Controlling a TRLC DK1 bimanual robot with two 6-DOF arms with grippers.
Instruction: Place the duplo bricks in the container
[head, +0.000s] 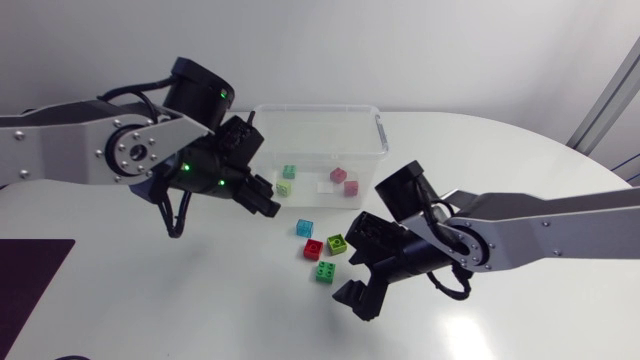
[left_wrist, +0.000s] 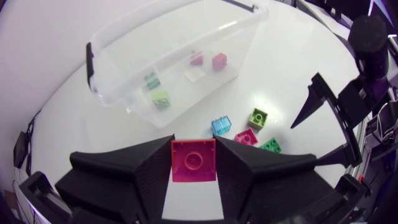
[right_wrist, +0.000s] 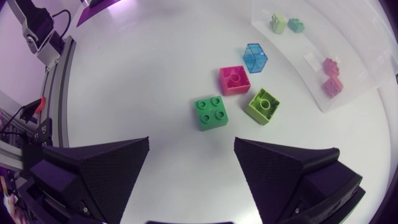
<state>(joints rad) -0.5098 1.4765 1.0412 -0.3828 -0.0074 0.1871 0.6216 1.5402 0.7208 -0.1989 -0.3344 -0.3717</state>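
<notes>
Head view shows the white round table as the biggest thing. Both arms come over it, the silver-grey left arm from one side and the silver-grey right arm from the other. The clear plastic rectangular container stands at the far side of the table, open on top, between the two arms.

The black left gripper is just beside the container's near corner, on the outside. Its jaws are pinching a magenta square duplo brick from two sides, as the left wrist view shows. The black right gripper hangs over the table near the loose bricks, with its jaws spread wide.

Four bricks lie on the table in a small group between the grippers: a transparent blue brick, a pink-red brick, a lime brick and a dark green four-stud brick. Inside the container lie a pale green brick, a teal brick and two pink bricks, near a small white label.
</notes>
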